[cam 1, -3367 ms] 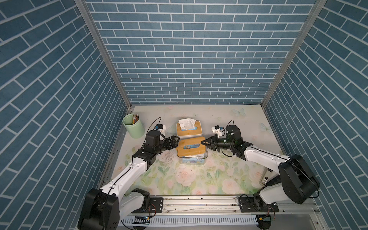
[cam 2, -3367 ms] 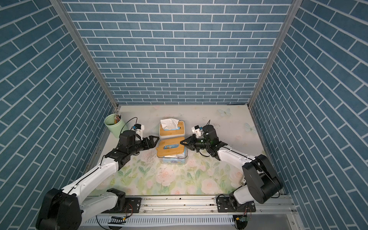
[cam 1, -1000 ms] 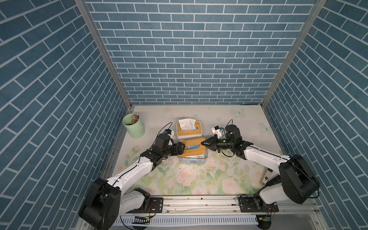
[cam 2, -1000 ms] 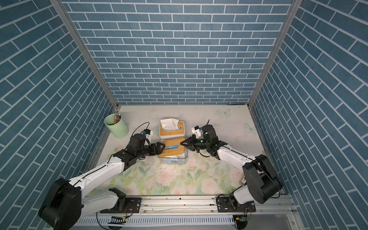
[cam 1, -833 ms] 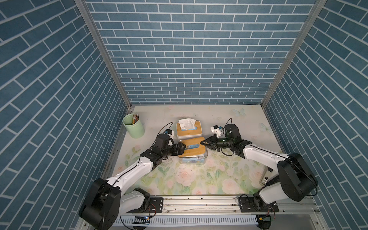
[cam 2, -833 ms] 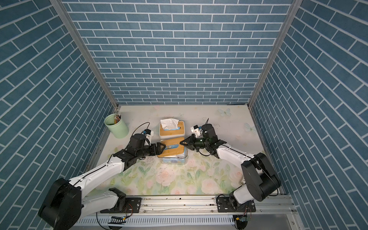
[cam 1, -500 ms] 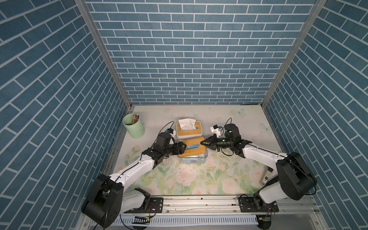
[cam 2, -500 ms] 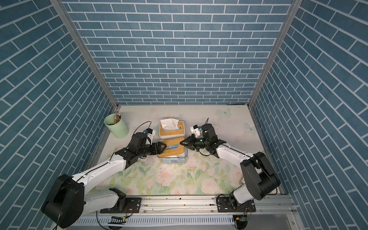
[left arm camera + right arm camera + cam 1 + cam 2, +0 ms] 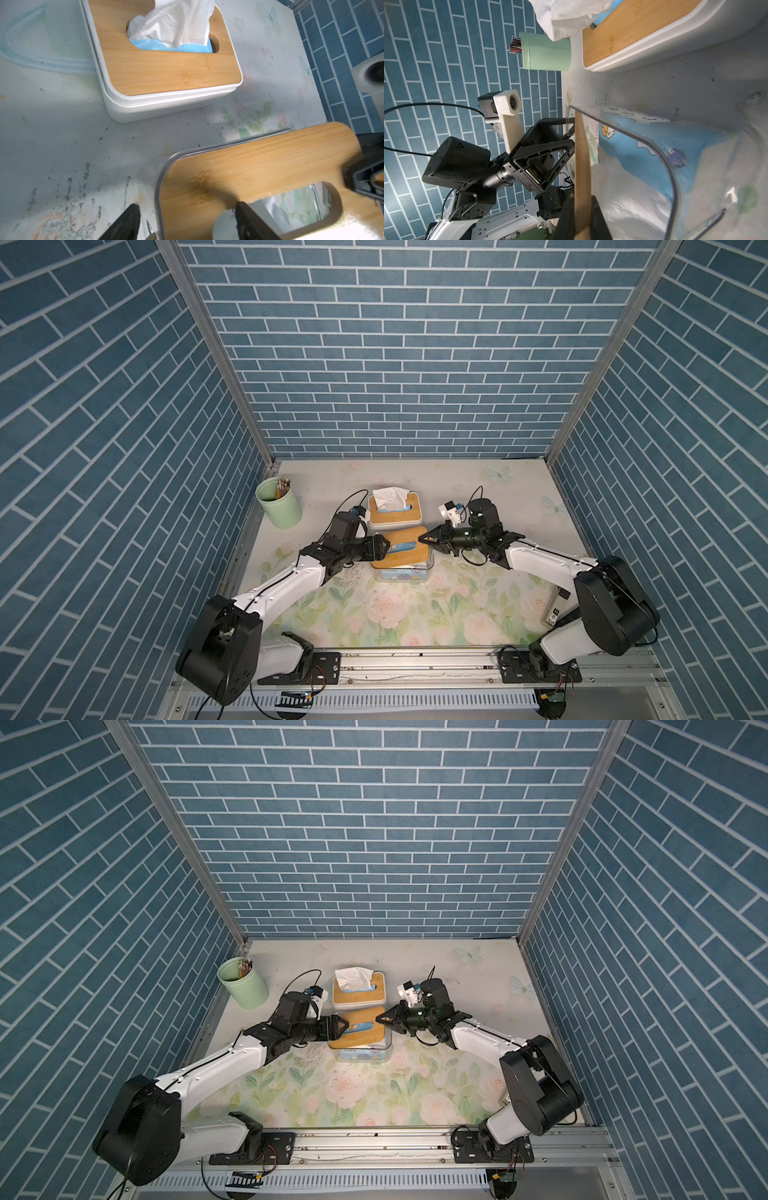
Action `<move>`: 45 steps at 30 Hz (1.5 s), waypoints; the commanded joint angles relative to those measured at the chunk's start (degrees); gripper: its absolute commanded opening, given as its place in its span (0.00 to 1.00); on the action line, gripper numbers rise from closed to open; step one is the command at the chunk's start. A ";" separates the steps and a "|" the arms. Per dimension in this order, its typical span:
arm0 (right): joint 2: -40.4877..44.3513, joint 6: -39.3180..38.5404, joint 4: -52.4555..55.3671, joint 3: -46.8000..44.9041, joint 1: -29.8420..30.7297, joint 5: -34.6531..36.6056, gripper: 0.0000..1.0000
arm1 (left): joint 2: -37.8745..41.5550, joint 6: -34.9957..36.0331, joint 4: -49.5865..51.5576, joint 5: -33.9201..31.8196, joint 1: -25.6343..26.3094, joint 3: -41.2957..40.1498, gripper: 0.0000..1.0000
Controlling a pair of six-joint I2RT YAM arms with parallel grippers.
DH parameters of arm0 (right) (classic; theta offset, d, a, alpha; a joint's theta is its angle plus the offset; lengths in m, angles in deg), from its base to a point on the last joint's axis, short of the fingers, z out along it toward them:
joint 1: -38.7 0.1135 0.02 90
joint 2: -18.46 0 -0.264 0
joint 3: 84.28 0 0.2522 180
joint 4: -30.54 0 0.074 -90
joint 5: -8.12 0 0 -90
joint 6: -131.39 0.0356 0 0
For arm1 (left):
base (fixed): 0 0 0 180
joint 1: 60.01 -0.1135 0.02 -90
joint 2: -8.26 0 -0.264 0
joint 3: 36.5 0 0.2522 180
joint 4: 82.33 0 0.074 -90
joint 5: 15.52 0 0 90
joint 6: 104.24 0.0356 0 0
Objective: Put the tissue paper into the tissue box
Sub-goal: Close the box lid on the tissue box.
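1. The right gripper (image 9: 424, 538) is clamped on one end of the wooden lid (image 9: 405, 553). In the right wrist view the thin board (image 9: 582, 155) runs edge-on out from between its closed fingers (image 9: 600, 224).
2. The left gripper (image 9: 384, 549) is at the lid's opposite end with its jaws apart. One of its fingers (image 9: 128, 220) is outside the box rim, above the table (image 9: 457, 614), and the other is over the lid beside the slot. The lid's corner lies between them (I cannot tell whether either pad touches the wood).
3. The lid lies across the top of the clear tissue box (image 9: 401, 574), which sits below and between the two sets of jaws.
4. The tissue pack (image 9: 654, 149) (blue wrapper, cartoon print) lies inside the clear tissue box, under the lid and just beneath the right jaws.
5. Beyond both sets of fingertips, apart from the clear box, stands a white tissue box (image 9: 395, 518) with a tissue sticking up from it.
6. A green cup (image 9: 279, 508) holding pencils stands well off to the outer side of the left jaws.
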 commanded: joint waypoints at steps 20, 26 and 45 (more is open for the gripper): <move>-1.94 -7.16 5.19 1.87 0.44 1.24 0.03 | -3.66 3.00 10.53 3.79 -2.30 5.20 0.69; -2.05 -6.81 4.00 1.40 0.49 1.34 0.03 | -5.30 2.17 10.84 3.68 -2.26 6.86 0.63; -1.29 -13.13 9.19 0.53 -1.25 3.32 0.26 | -6.70 2.14 14.23 0.19 -2.22 8.50 0.46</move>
